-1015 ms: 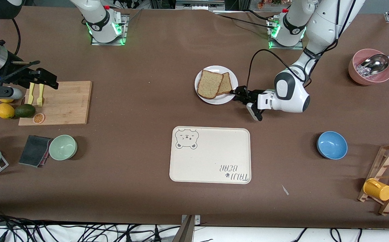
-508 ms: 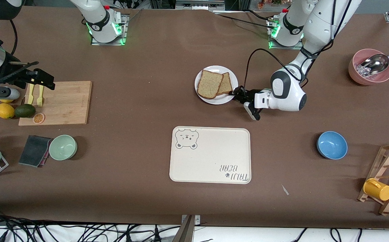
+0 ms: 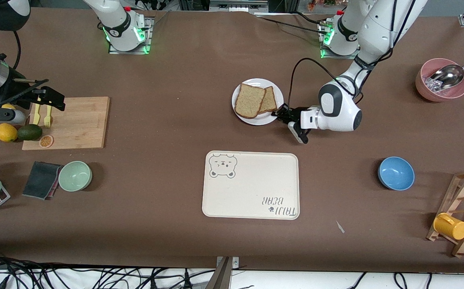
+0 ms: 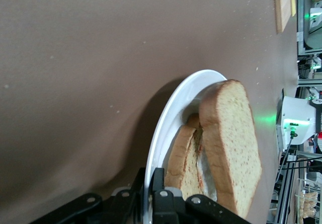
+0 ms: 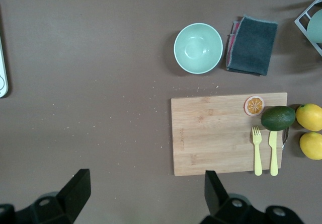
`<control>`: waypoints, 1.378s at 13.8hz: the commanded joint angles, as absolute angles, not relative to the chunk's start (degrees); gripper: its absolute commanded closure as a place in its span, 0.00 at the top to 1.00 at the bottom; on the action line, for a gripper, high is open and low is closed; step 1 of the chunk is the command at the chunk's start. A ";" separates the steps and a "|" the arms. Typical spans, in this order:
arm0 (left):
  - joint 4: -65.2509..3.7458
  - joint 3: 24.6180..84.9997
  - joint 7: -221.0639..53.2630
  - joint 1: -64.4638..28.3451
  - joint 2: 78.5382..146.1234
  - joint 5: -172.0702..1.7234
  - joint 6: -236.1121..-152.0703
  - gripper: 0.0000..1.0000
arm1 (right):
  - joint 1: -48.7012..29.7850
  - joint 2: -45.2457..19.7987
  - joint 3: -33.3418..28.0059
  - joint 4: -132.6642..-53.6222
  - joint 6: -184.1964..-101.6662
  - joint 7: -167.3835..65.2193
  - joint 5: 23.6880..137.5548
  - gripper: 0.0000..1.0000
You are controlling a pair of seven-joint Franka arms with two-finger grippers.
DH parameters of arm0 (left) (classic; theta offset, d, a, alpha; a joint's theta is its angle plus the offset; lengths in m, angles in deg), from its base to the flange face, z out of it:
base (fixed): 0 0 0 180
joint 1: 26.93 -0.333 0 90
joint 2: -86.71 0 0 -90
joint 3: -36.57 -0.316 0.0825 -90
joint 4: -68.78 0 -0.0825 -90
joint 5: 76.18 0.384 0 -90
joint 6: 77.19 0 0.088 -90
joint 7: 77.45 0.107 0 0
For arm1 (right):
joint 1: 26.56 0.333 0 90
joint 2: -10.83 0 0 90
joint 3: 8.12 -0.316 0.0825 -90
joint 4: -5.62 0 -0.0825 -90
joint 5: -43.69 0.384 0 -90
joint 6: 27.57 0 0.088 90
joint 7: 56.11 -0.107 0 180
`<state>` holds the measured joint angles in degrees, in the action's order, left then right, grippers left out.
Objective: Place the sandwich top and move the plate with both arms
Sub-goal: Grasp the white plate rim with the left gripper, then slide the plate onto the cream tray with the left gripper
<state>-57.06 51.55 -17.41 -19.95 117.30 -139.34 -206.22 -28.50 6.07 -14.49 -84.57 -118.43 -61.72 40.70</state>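
Nearest the front camera lies the cream tray [image 3: 250,185], bare, at about six o'clock from the plate [image 3: 256,120] and apart from it. That direction is the one the coming move turns on, as I judge it: the plate has to travel toward the tray.

The plate sits on the bench [image 3: 176,120] near its middle. The left pincer [image 3: 281,113] meets the plate's rim at roughly four o'clock, reaching in sideways and low. In the left wrist view one finger [image 4: 160,194] lies over the rim and the other parts sit under it, so the pincer appears clamped on the rim [image 4: 166,118].

On the plate, the sandwich top [image 3: 250,100] lies across a lower slice [image 3: 270,100], shifted toward ten o'clock, so the stack is skewed. Being nearly square, the top has no marked long axis; its corners point roughly to eleven, two, five and eight.

The right pincer [image 3: 52,98] hangs over the wooden board [image 3: 81,122], at nine o'clock and well apart from the plate, fingers spread wide and empty. The left arm is plainly the nearer one.
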 commanded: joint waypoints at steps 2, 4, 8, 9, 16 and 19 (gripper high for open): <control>-56.47 51.51 -16.10 -20.34 116.68 -141.66 -205.96 0.00 | -28.67 6.52 -14.62 -84.56 -118.71 -60.68 39.91 1.00; -54.01 51.34 -18.20 -21.39 116.33 -141.75 -202.63 0.00 | -28.67 6.52 -14.62 -84.74 -118.54 -60.77 39.91 1.00; -47.16 51.34 -22.95 -26.13 115.89 -141.22 -193.93 0.00 | -28.84 6.44 -14.53 -84.91 -119.59 -59.28 40.00 1.00; -45.84 51.25 -24.70 -27.19 115.98 -141.13 -192.17 0.00 | -28.93 6.43 -14.53 -84.48 -119.60 -59.02 40.00 1.00; -23.80 51.16 -30.41 -28.61 128.78 -141.49 -191.45 0.00 | -29.02 6.35 -14.53 -85.61 -119.86 -58.66 40.26 1.00; -16.33 51.16 -32.27 -27.12 136.08 -141.40 -192.15 0.00 | -28.93 6.53 -14.62 -86.58 -120.03 -58.40 39.91 1.00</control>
<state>-24.14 50.92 -31.01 -28.25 129.61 -139.71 -193.40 -28.53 5.98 -14.33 -85.48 -119.36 -59.54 40.53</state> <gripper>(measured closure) 0.952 0.000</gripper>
